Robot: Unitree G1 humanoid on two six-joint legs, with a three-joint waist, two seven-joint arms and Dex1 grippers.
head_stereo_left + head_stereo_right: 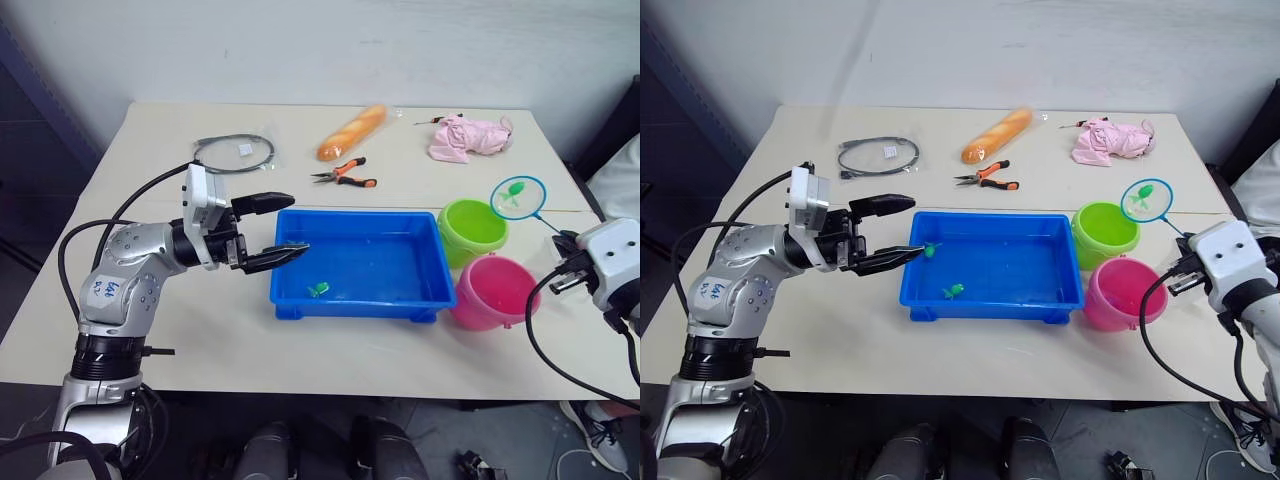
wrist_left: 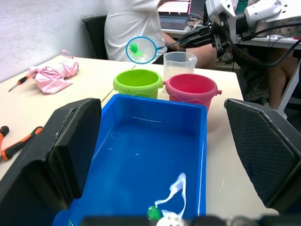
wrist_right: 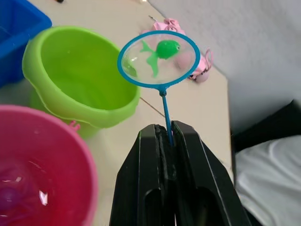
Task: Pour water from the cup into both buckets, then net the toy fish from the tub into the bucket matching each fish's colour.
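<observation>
The net (image 3: 159, 58) looks light and its thin handle likely flexes, so it is best held low on the stem, as now; the right gripper (image 3: 167, 141) is clamped on that stem, the hoop raised near the green bucket (image 1: 472, 227) with 1 green fish (image 3: 162, 51) in the mesh; the left gripper (image 1: 277, 229) hangs wide apart at the tub (image 1: 420, 265) end, holding nothing; 2 more green fish (image 1: 318, 289) lie in the tub.
</observation>
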